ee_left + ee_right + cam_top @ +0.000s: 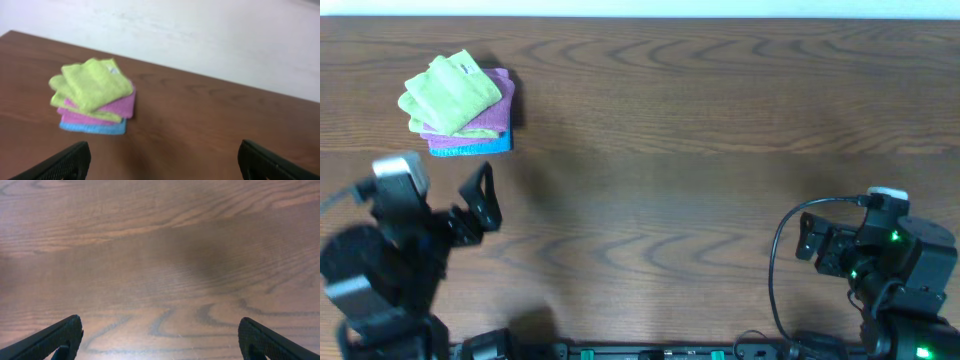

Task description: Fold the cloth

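A stack of folded cloths (460, 108) lies at the far left of the table: a lime green cloth (452, 92) on top, a pink one under it, a blue one (470, 147) at the bottom. The stack also shows in the left wrist view (95, 95). My left gripper (480, 205) is open and empty, just in front of the stack and apart from it; its fingers frame bare wood (160, 162). My right gripper (810, 240) is open and empty at the right front, over bare wood (160, 340).
The wooden table (700, 150) spreads between the two arms. A black cable (778, 270) loops beside the right arm. A pale wall runs behind the table's far edge (225, 40).
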`<state>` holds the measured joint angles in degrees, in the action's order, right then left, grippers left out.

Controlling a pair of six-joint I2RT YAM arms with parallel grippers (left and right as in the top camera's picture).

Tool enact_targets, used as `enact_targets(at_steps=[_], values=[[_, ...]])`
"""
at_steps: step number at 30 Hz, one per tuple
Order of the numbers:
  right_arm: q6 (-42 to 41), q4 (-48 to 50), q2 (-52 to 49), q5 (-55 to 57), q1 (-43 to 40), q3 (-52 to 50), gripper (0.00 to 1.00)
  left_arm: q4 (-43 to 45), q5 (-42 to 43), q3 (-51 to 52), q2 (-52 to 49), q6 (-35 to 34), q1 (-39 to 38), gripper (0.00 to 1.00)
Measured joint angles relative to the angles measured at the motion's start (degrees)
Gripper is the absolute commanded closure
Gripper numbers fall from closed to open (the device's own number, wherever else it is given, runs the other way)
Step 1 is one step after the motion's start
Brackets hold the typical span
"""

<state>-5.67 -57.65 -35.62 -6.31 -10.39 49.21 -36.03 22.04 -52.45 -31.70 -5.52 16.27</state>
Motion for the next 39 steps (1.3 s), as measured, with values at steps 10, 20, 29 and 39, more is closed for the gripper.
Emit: enact_targets(at_steps=[10,20,29,39], values=[[-0.02,0.04,0.0,0.15,0.0,-0.13,0.01,1.6,-2.58,24.33,24.15,3.04,-2.34,0.05],[-0.02,0.02,0.0,0.17,0.0,-0.13,0.01,0.22,-6.56,34.32,30.86,6.88,-7.34,0.05],[-0.02,0.02,0.0,0.17,0.0,-0.13,0.01,-8.44,-15.28,34.47,30.97,7.28,-9.75,0.05],[-0.02,0.02,0.0,0.17,0.0,-0.13,0.01,-11.58,-19.47,37.62,31.06,7.32,-10.8,0.05]])
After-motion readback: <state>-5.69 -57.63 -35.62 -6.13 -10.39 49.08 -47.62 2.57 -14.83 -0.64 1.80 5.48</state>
